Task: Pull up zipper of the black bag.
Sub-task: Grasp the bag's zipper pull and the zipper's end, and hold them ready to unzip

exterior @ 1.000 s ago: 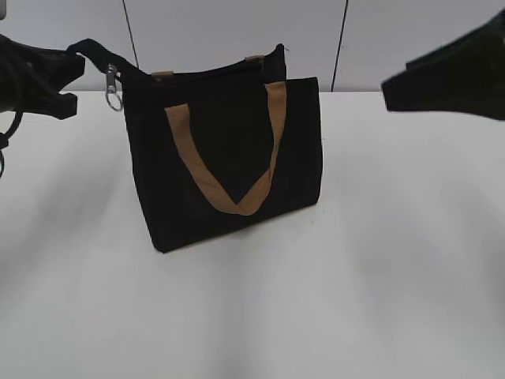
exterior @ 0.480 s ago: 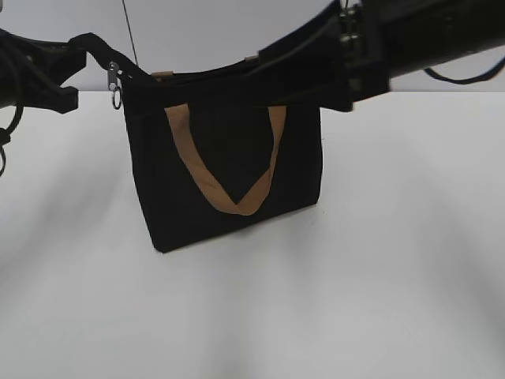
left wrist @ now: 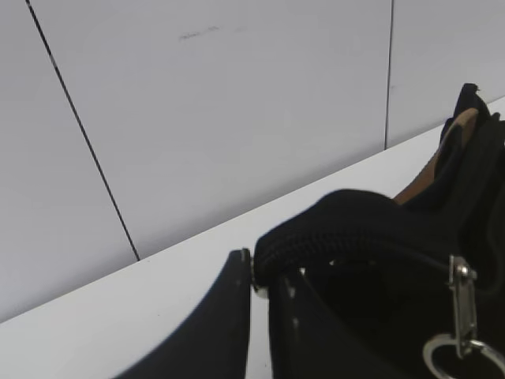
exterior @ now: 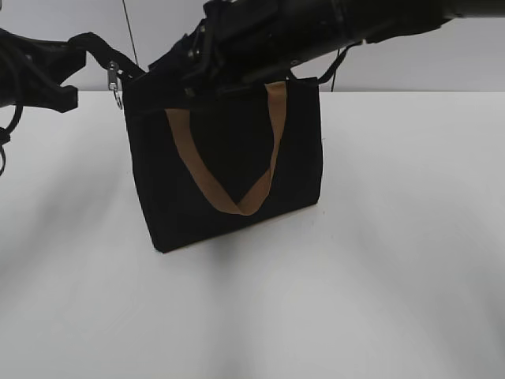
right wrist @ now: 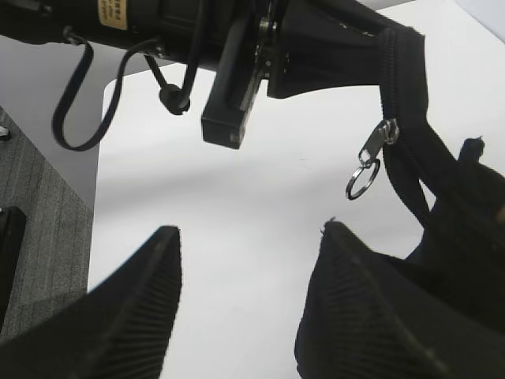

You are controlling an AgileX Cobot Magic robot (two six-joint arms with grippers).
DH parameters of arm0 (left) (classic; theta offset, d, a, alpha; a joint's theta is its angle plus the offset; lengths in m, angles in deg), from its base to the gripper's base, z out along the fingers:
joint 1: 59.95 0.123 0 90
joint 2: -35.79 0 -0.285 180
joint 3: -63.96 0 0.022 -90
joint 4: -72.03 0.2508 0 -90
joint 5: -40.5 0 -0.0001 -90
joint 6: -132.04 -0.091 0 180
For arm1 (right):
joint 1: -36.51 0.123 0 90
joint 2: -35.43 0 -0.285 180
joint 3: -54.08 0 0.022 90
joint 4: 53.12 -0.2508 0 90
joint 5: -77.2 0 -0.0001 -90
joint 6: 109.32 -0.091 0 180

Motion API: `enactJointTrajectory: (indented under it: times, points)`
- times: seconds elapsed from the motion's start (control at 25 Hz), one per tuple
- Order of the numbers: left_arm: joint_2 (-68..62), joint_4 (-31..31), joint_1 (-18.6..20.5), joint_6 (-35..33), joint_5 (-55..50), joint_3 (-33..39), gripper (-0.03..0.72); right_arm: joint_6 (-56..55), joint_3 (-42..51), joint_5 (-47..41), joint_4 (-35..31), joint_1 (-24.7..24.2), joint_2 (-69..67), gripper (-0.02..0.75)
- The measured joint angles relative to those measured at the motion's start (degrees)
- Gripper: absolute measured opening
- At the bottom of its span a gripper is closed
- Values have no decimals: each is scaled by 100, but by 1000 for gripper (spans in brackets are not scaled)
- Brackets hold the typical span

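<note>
The black bag (exterior: 229, 158) with tan handles (exterior: 237, 201) stands upright on the white table (exterior: 379, 276). My left gripper (exterior: 76, 54) is shut on the black zipper tail (left wrist: 331, 229) at the bag's left top corner and holds it stretched out; the jaws (left wrist: 259, 272) pinch its end. The metal zipper pull with its ring (exterior: 114, 85) hangs just right of that grip; it also shows in the left wrist view (left wrist: 461, 304) and the right wrist view (right wrist: 371, 158). My right gripper (right wrist: 248, 237) is open and empty, above the bag's top (exterior: 177, 67), a short way from the pull.
A panelled white wall (exterior: 394, 55) stands behind the table. The right arm (exterior: 339, 24) stretches across over the bag from the upper right. The table's left edge and grey floor (right wrist: 39, 237) show in the right wrist view.
My right arm has swept in from the right edge across the bag's top toward the zipper pull. The left gripper and the bag have stayed still.
</note>
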Motion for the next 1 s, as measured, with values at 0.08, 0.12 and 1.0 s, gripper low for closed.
enactJointTrajectory:
  times: [0.08, 0.12, 1.0]
  points:
    - [0, 0, 0, 6, 51, 0, 27, -87, -218, 6, 0, 75, -240, 405]
    - [0, 0, 0, 18, 98, 0, 27, -121, -295, 12, -6, 99, -359, 399]
    - [0, -7, -251, 530, 533, 0, 27, -624, -1105, 438, -270, 131, -1337, 358]
